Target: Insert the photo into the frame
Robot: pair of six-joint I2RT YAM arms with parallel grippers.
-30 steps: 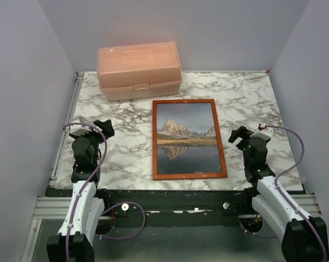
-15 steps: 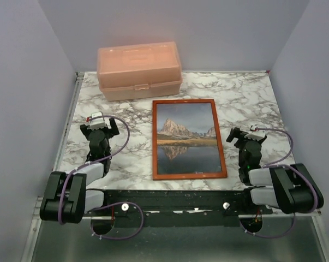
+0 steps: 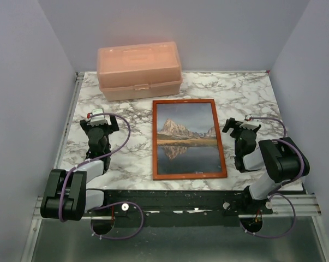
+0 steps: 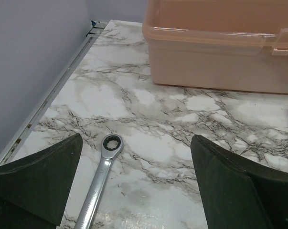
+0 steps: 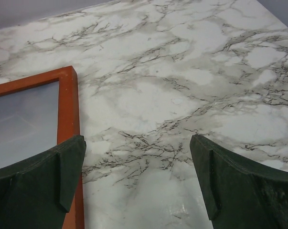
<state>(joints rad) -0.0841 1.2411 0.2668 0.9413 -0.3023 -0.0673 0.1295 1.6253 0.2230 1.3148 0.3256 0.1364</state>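
The top external view looks down from above and behind the arm bases toward the far wall, taking in the whole table point(image 3: 251, 93). The left wrist view sits low and close over the table's left side, facing the peach box point(image 4: 220, 47) (its own fingers point(image 4: 38, 176) fill the bottom corners). The right wrist view, equally low, faces the far edge beside the frame point(image 5: 67, 105). Box and frame both show from above too.

A peach plastic box point(image 3: 139, 71), its lid closed, stands on the marble tabletop point(image 3: 251, 98). In front of the box's left end, apart from it, a metal wrench point(image 4: 101, 176) lies flat, its ring end toward the box.
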